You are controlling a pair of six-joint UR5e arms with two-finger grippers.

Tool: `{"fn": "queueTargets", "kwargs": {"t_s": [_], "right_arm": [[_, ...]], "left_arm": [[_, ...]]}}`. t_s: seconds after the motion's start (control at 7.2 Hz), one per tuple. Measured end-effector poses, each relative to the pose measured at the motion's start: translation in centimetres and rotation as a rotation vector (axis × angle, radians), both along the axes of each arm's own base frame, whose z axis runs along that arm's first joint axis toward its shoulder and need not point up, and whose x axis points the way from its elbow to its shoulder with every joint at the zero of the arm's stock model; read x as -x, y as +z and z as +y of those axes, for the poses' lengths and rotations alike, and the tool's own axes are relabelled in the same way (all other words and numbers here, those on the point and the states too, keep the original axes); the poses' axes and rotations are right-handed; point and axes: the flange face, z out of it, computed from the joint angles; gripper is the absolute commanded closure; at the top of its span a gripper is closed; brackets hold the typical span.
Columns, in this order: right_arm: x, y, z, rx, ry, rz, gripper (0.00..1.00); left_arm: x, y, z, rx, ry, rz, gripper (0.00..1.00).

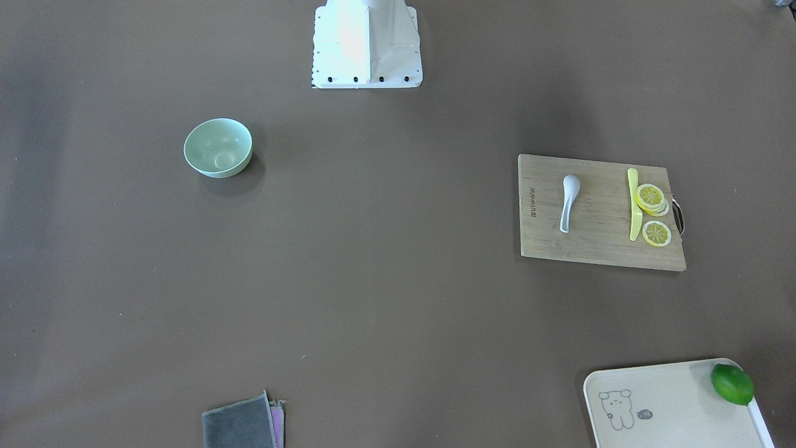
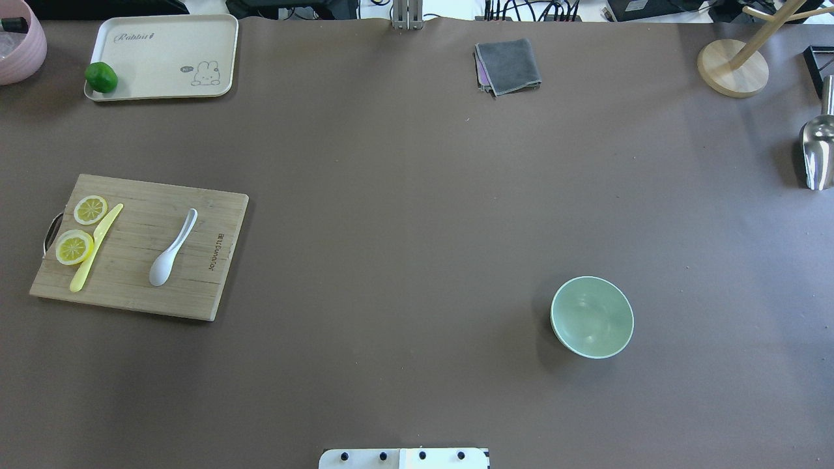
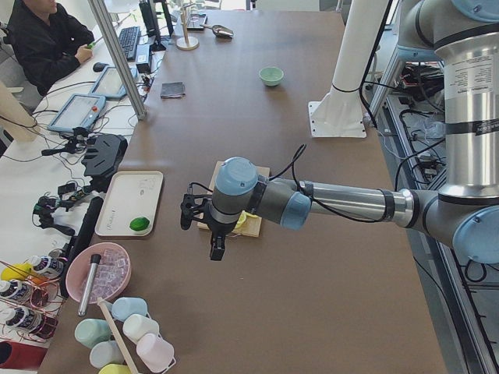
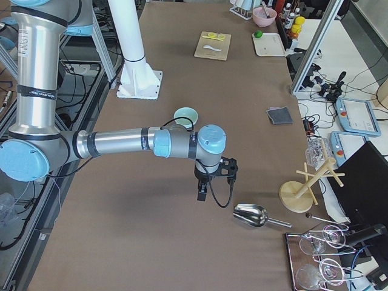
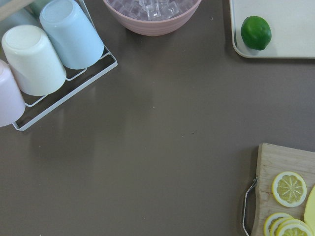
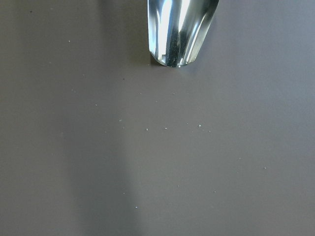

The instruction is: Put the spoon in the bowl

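Spoon (image 2: 173, 247) lay flat on the wooden cutting board (image 2: 195, 286), scoop end toward the robot, handle angled away. It was alone on the board's bowl-side half, so nothing crowded a grab. It looked small, glossy white and ceramic-like, with a deep oval scoop and a short curved handle. It should be slippery and low-lying, I'd guess.

A yellow plastic knife (image 2: 96, 247) and lemon slices (image 2: 73, 247) sat at the board's other end, apart from the spoon.

Left gripper (image 3: 216, 248) hung just off the board's metal-handle end, pointing down and holding nothing. Its fingers were wide open. It looked parked clear of the work, and as the nearer arm it seemed the likely one for the pick.

Beyond the board, a cream tray (image 2: 163, 58) carried a lime (image 2: 101, 77) at its corner.

The mint-green bowl (image 2: 591, 317) stood well apart from the board, across the table. It was upright and empty, mouth open to receive. Nothing of the task done yet.

Farthest from the board, right gripper (image 4: 201, 193) hung over bare table near a metal scoop (image 2: 818, 153). Its finger spread was wide too.
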Motion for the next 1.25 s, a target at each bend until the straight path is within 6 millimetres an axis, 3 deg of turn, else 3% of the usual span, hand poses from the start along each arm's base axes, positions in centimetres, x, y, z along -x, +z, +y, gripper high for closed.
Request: {"fn": "queueTargets", "kwargs": {"t_s": [0.28,0.56,0.69,0.97,1.25], "right_arm": [[0.1,-5.4,-0.1,-0.117,-0.001,-0.008,0.00],[3.1,-10.2,-0.6,-0.256,-0.044,-0.032,0.00],[5.6,-12.4,-0.8,-0.270,-0.045,-0.095,0.00],[12.5,-17.9,-1.1,-0.297,-0.060,-0.253,0.00],[21.4,-21.0,-0.3,-0.375,-0.108,-0.261,0.00]], "left_arm": [[-0.1,-0.8,-0.2,-0.028,0.004,0.005,0.02],[-0.4,-2.4,-1.0,-0.103,0.012,0.010,0.02],[-0.8,-3.3,-1.5,-0.151,0.021,0.012,0.02],[-1.8,-4.2,-2.9,-0.204,0.045,0.014,0.02],[-2.9,-4.9,-4.6,-0.229,0.071,0.015,0.02]]}}
